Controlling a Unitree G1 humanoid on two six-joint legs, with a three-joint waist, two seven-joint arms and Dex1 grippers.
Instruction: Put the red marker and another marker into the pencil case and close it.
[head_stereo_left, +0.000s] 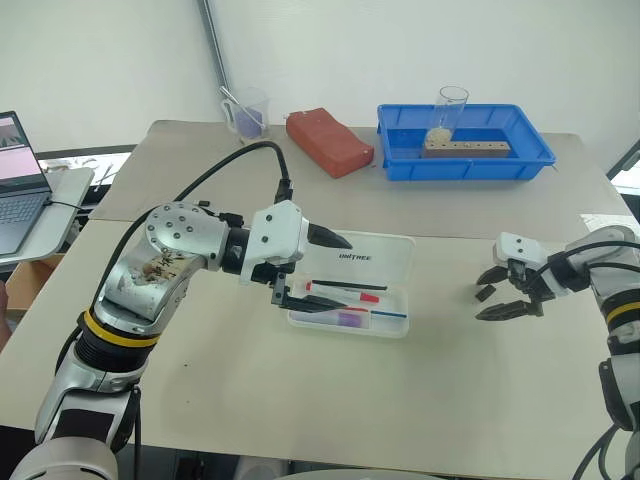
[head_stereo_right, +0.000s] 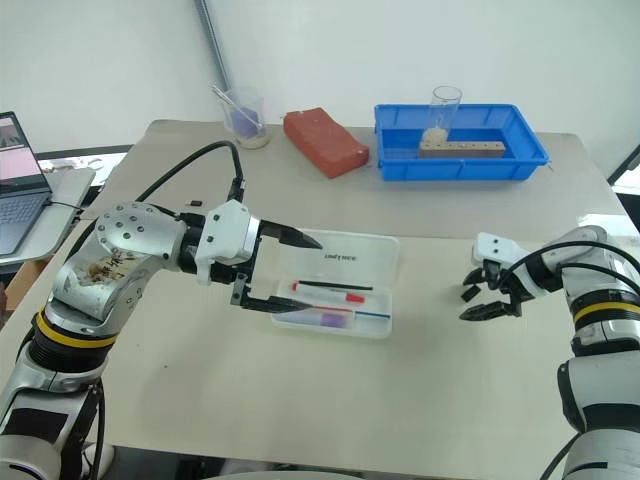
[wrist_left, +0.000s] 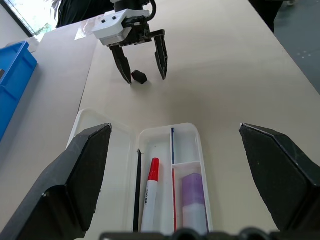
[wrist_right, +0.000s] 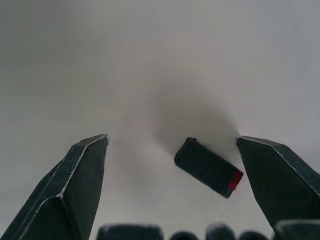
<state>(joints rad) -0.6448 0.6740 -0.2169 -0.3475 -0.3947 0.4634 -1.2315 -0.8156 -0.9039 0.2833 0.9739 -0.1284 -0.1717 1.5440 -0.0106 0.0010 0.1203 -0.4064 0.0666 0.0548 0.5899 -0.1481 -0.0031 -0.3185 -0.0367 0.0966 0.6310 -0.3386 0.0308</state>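
We see the red marker (wrist_left: 149, 194) and another marker (wrist_left: 193, 198) already lying in the pencil case (head_stereo_left: 398, 262), lid open on the desk (head_stereo_left: 300, 400). Both the left claw (head_stereo_left: 318, 270) and right claw (head_stereo_left: 502, 300) gape empty. The lid probably feels light, stiff and slippery; we'd push its far edge.

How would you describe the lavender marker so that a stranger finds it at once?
Look at the open pencil case in the middle of the table. In its tray, the lavender marker lies in the compartment beside the red marker. It is shorter and thicker than the slim pens around it.
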